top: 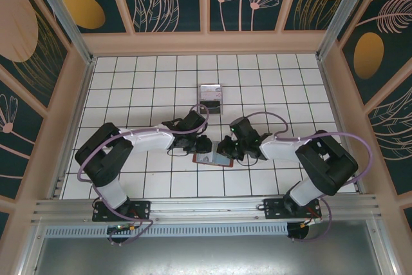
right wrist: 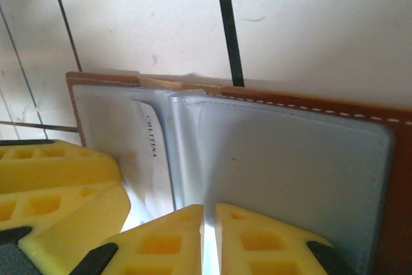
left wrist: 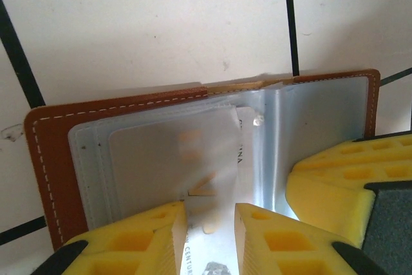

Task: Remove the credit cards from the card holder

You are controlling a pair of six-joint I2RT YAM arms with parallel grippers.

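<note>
The brown card holder (top: 213, 158) lies open on the white tiles between my two grippers. In the left wrist view its leather edge (left wrist: 48, 159) frames clear grey-blue sleeves. A pale credit card (left wrist: 209, 236) sticks partway out of a sleeve, and my left gripper (left wrist: 211, 207) is partly open over it. The same card (right wrist: 151, 159), with printed letters, shows in the right wrist view. My right gripper (right wrist: 209, 209) is slightly open over a clear inner sleeve (right wrist: 283, 159) of the card holder. Seen from above, the left gripper (top: 203, 145) and right gripper (top: 225, 150) nearly touch.
A small clear box (top: 210, 92) with a dark thing (top: 213, 105) just in front of it sits a few tiles behind the card holder. Wooden frame walls (top: 80, 88) enclose the tiled floor. A metal rail (top: 206, 207) runs along the near edge.
</note>
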